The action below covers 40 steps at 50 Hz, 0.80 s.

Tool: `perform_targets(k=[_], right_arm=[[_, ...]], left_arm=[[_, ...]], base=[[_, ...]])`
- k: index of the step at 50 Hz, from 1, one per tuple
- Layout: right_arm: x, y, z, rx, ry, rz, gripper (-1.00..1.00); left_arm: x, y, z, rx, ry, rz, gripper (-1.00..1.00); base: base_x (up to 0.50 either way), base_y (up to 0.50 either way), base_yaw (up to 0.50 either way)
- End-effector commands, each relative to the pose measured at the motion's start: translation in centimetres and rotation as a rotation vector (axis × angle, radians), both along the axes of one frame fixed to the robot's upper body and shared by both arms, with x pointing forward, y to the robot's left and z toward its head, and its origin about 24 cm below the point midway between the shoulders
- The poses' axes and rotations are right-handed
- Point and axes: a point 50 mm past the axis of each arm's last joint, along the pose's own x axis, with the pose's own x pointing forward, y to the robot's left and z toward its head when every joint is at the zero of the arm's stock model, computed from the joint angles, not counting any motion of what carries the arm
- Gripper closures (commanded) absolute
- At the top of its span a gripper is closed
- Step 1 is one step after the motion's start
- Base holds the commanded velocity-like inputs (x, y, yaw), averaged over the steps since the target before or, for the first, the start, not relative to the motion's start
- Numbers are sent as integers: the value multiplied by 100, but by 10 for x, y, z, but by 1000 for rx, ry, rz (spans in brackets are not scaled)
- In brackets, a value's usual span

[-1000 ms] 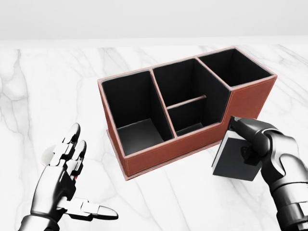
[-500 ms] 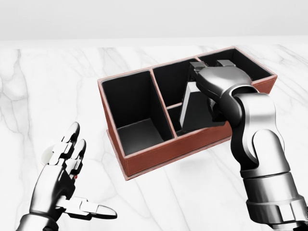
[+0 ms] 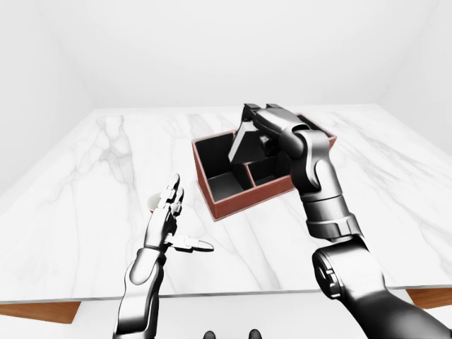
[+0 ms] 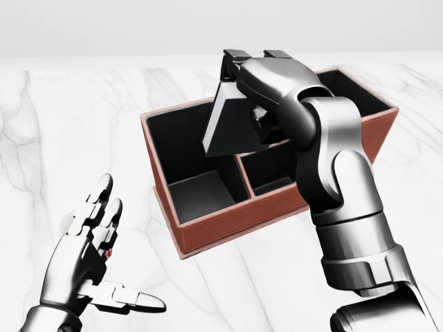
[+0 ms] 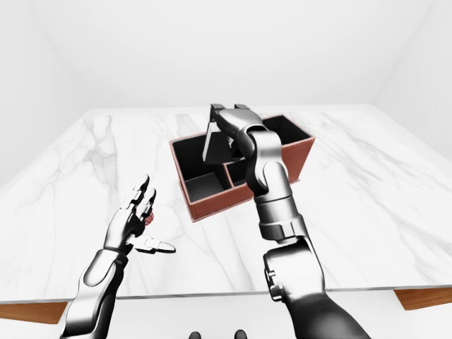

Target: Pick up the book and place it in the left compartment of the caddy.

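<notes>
The marble counter [image 4: 62, 124] is carrying the brown caddy [image 4: 228, 225]. The right hand [image 4: 259, 76] is gripping the tilted dark book [image 4: 232, 128], holding it over the caddy's left and middle compartments. The left hand [image 4: 90, 256] is hovering low-left, fingers spread apart.

I can read no text, label, brand or number anywhere: the book [image 4: 232, 128], caddy [image 4: 228, 225] and desk [image 4: 55, 124] all look unmarked to me.
</notes>
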Motion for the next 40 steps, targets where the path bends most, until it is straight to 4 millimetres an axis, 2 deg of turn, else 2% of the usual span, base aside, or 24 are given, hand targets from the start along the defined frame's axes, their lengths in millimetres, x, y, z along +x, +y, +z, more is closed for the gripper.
perform_targets(k=[1,6,9,15,20,22,33,40], right_arm=[[15,20,-13,201,-7,53,100],[23,25,-20,325,-64,29,100],[28,23,-20,363,-168,-29,100],[33,28,-27,431,-197,-72,100],[37,37,-25,497,-234,-104,100],[37,38,-24,485,-285,-124,100],[42,38,-52,466,-219,-222,100],[43,36,-59,445,-197,-248,100]], left_arm=[[0,0,0,0,2,-2,-100],[2,-1,-3,3,14,-1,-100],[4,0,-4,3,16,10,-100],[11,9,0,-14,3,40,-100],[12,12,2,-22,-6,55,-100],[12,13,2,-22,-5,55,-100],[14,13,0,-20,3,59,-100],[14,14,1,-21,2,60,-100]], base=[[0,0,0],[0,0,0],[0,0,0],[0,0,0],[0,0,0],[0,0,0],[0,0,0],[0,0,0]])
